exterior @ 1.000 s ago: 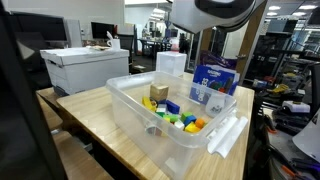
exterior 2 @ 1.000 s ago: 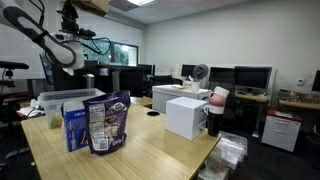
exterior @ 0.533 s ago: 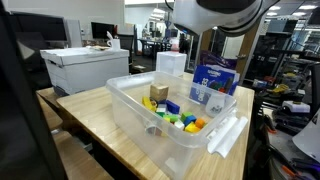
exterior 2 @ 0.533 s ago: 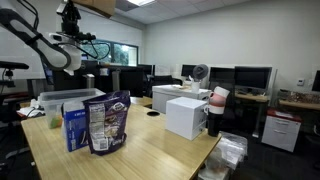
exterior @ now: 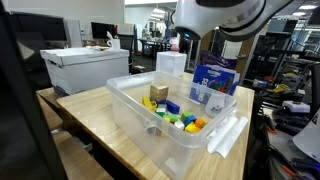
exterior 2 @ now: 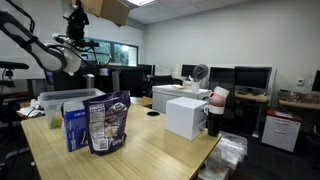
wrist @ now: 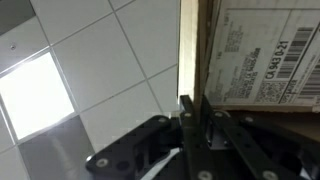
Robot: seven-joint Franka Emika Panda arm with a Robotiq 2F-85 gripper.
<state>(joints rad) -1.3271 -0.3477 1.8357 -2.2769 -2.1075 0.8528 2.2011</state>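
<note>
Office desks and monitors fill the far side of the room. On the near table (exterior: 90,110) stand a clear bin (exterior: 128,100) of coloured blocks (exterior: 178,115), a snack bag (exterior 2: 107,122) and a white carton (exterior 2: 186,115). High above all that, at the left in an exterior view, the arm (exterior 2: 52,52) holds a cardboard box (exterior 2: 113,10) up by the ceiling. In the wrist view the fingers (wrist: 187,120) are clenched on a thin edge of the box, with ceiling tiles (wrist: 100,70) behind. So the lifting looks done: the box hangs well clear of the table and has not been set down anywhere. It hangs tilted, its long axis seemingly running left to right with the right end dipping and its labelled face toward the wrist. Its top is cut off by the frame, so I can't be sure.
</note>
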